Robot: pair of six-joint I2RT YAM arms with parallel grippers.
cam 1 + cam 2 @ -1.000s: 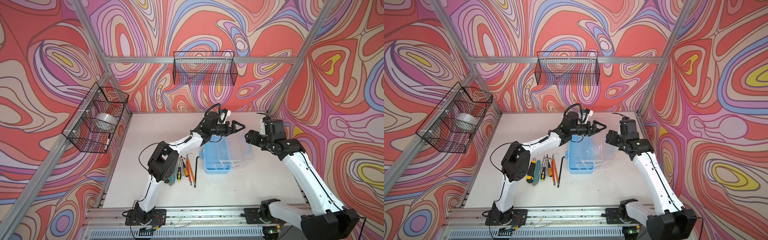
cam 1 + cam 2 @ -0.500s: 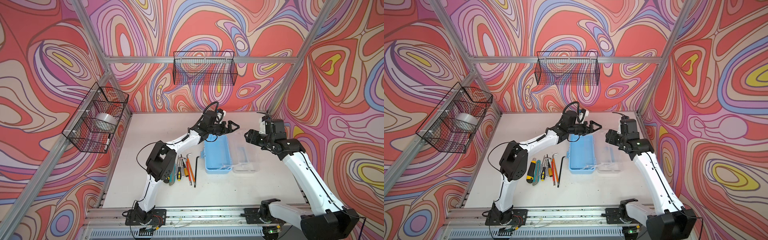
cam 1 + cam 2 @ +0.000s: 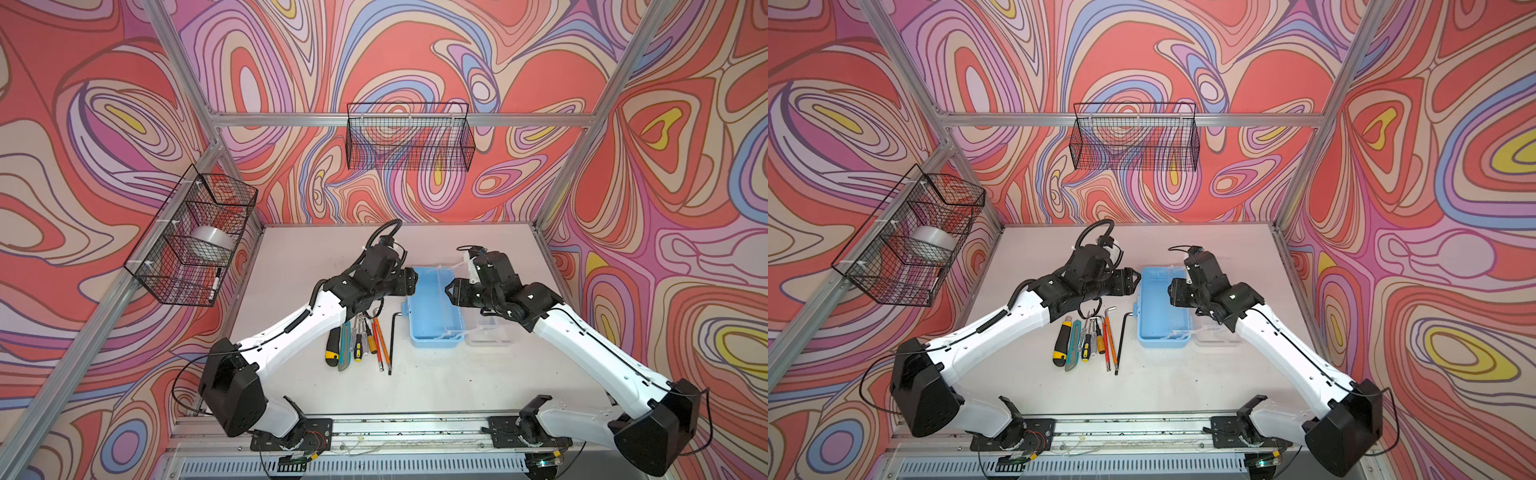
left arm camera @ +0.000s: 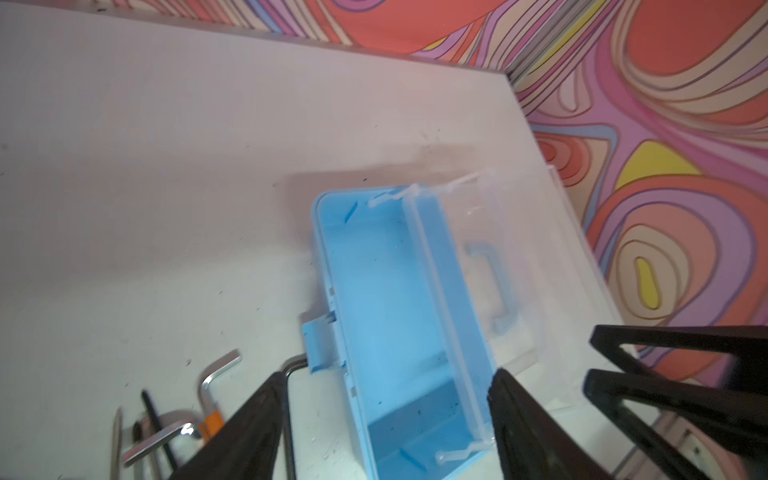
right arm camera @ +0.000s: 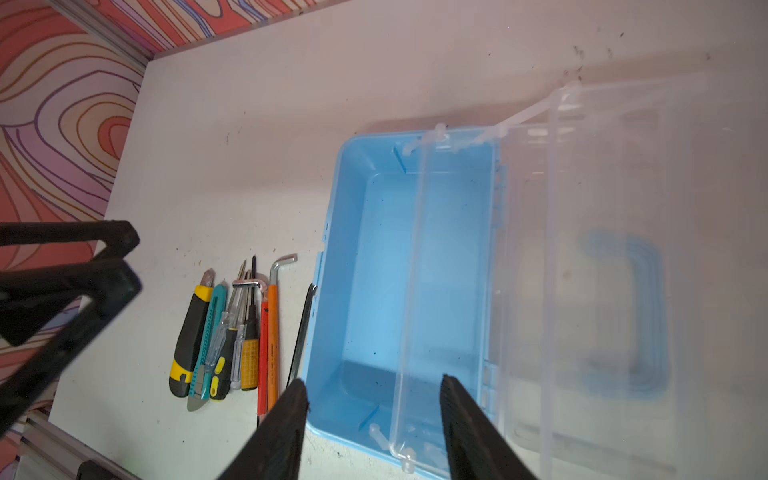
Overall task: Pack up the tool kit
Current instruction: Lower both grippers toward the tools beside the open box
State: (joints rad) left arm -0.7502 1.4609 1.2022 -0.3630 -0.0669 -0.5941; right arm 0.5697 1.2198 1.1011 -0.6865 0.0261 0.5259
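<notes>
The tool kit case lies open in both top views. Its empty light-blue base [image 3: 434, 309] [image 3: 1160, 309] has the clear lid [image 3: 492, 332] [image 5: 623, 208] with its blue handle [image 5: 631, 311] folded flat to the right. Left of the base lie utility knives [image 3: 332, 345] [image 5: 189, 336], small screwdrivers [image 3: 359, 338] [image 5: 237, 336] and hex keys [image 3: 392, 340] [image 5: 282, 264]. My left gripper [image 3: 411, 279] [image 4: 388, 380] hangs open at the base's far left corner, holding nothing. My right gripper [image 3: 451, 291] [image 5: 374, 384] hangs open above the base's right rim, also holding nothing.
A black wire basket [image 3: 409, 137] hangs on the back wall. Another basket [image 3: 191, 237] on the left rail holds a tape roll [image 3: 208, 241] and a marker [image 3: 214, 282]. Aluminium posts frame the white table [image 3: 311, 257].
The clear lid has dropped from tilted up to flat on the right. My left gripper has drawn back left, my right has moved left over the case, and both jaws have narrowed.
</notes>
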